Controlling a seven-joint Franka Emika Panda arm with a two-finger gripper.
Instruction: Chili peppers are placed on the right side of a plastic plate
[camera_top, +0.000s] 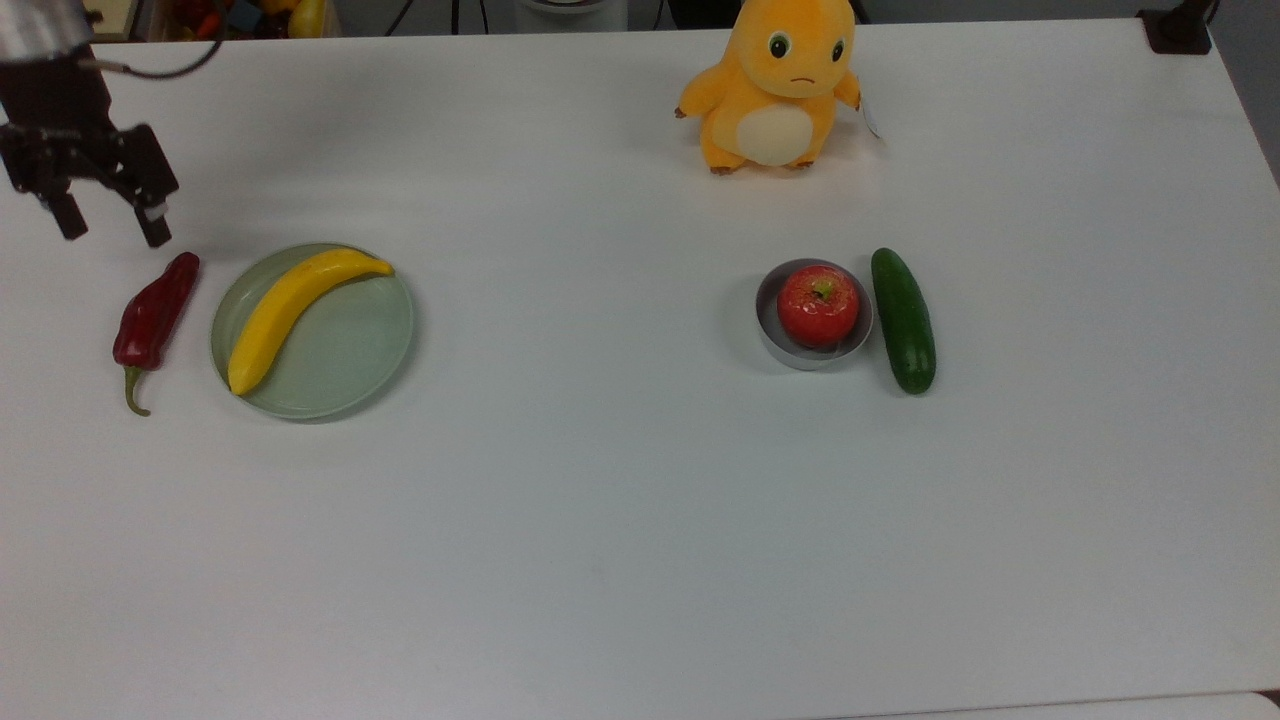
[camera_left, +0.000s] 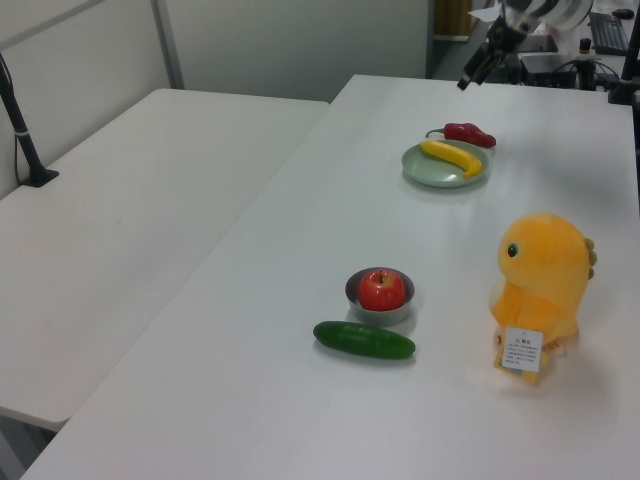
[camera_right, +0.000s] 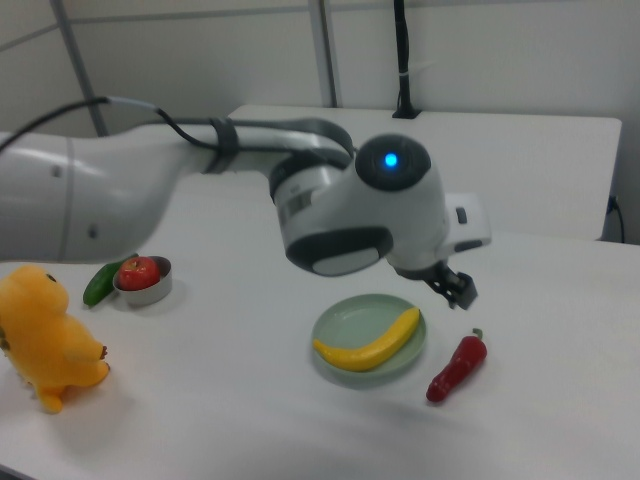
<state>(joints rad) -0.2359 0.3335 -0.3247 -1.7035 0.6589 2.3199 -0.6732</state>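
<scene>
The dark-red chili pepper (camera_top: 155, 315) lies flat on the white table just off the top view's left of the pale green plastic plate (camera_top: 345, 355). Its green stem points toward the table's near edge. In the right view the chili pepper (camera_right: 458, 368) lies to the right of the plate (camera_right: 352, 316). My gripper (camera_top: 115, 234) hangs open above the table, beyond the pepper's blunt end and apart from it, with nothing between its fingers. In the left view the gripper (camera_left: 472, 75) is raised well above the pepper (camera_left: 468, 133).
A yellow banana (camera_top: 290, 305) lies across the plate. At the top view's right a grey bowl (camera_top: 770, 338) holds a red apple (camera_top: 818, 305), with a dark green cucumber (camera_top: 903, 320) beside it. An orange plush toy (camera_top: 775, 85) sits at the far edge.
</scene>
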